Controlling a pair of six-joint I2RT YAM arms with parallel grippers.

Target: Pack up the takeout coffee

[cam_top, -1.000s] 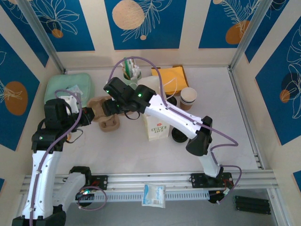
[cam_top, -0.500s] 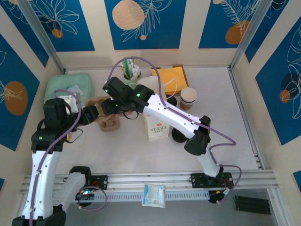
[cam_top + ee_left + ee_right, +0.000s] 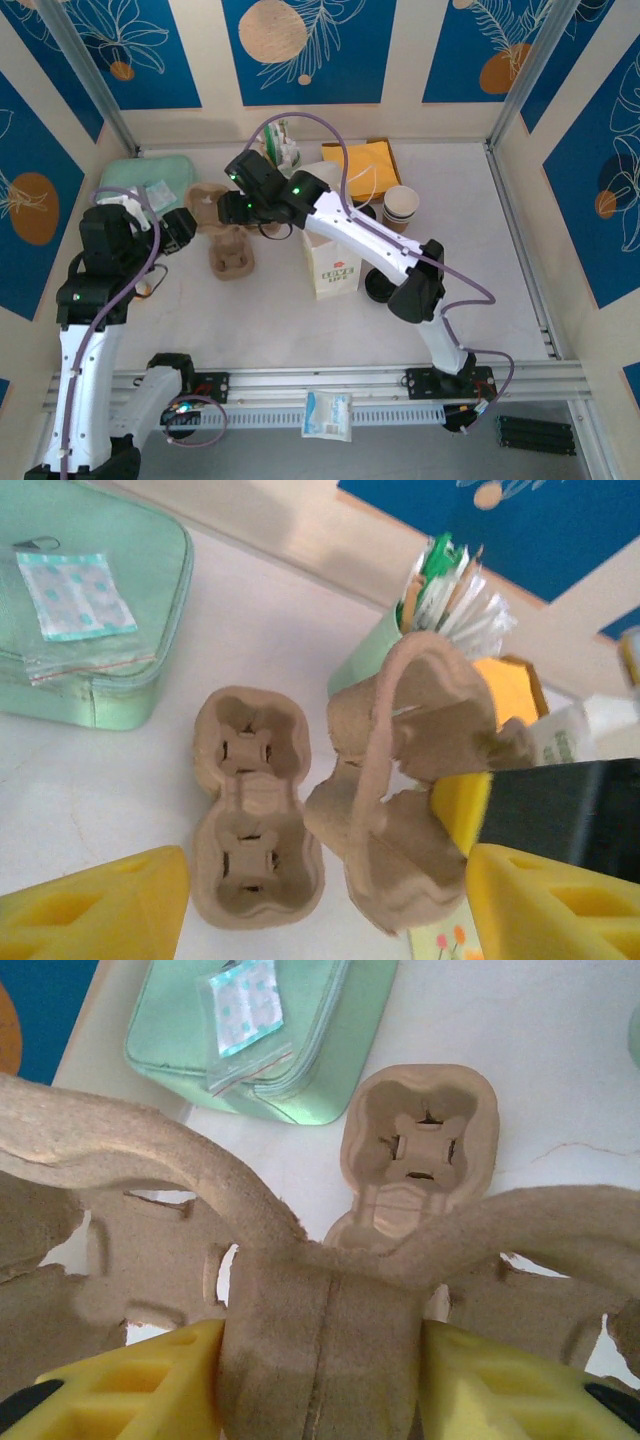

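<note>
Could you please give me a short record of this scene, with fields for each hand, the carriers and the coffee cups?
right hand: shut on a cup carrier, raised off the table
left hand: open, empty, beside the cup carrier
second carrier: flat on the table, wells empty
coffee cups: nested stack, upright, untouched, back right of the paper bag
lids: black, by the bag's right side
</note>
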